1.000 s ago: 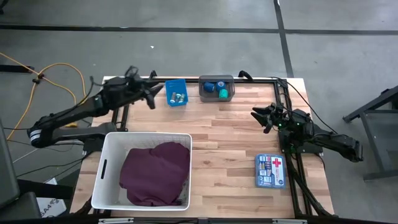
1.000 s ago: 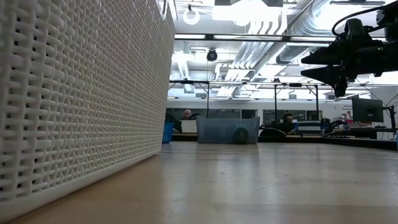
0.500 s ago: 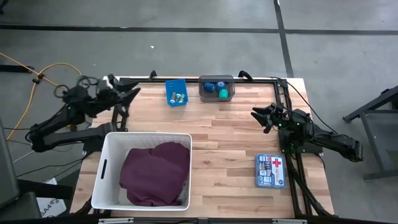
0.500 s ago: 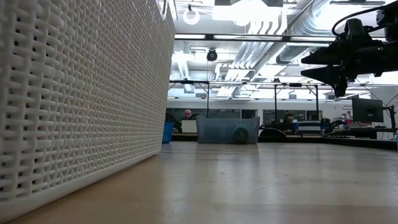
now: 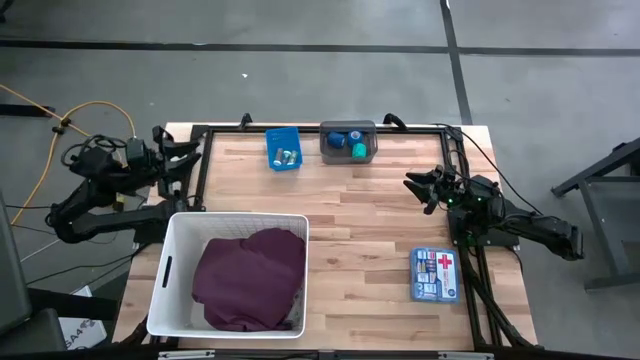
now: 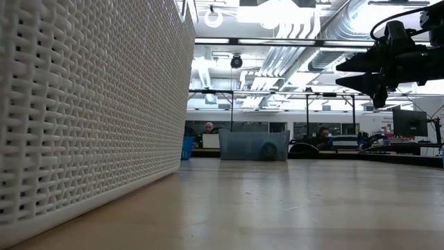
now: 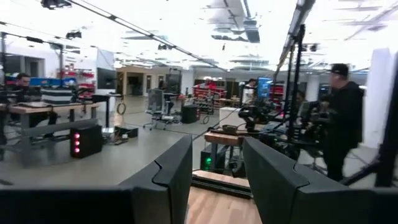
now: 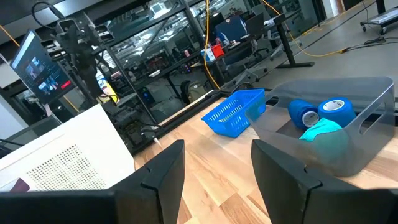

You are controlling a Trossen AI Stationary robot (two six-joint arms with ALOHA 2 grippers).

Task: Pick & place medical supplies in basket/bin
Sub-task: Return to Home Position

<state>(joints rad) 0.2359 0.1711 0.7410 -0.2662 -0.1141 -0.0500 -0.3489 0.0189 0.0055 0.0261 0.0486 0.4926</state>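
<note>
Maroon cloth [image 5: 250,278] lies bunched inside the white basket [image 5: 240,217], which sits near the left gripper [image 5: 186,158], off to one side of its jaws. Those jaws stand released and parted, with nothing between them. Ahead of them, some way off, are the blue bin [image 5: 283,149] and the grey bin [image 5: 348,142] holding tape rolls [image 5: 350,143]. The right gripper [image 5: 420,190] waits across the table [image 5: 360,220], jaws likewise spread and empty, well apart from the basket. Sorting looks finished. Homing well means folding the left arm in with its jaws slack, clear of the basket rim and both bins.
</note>
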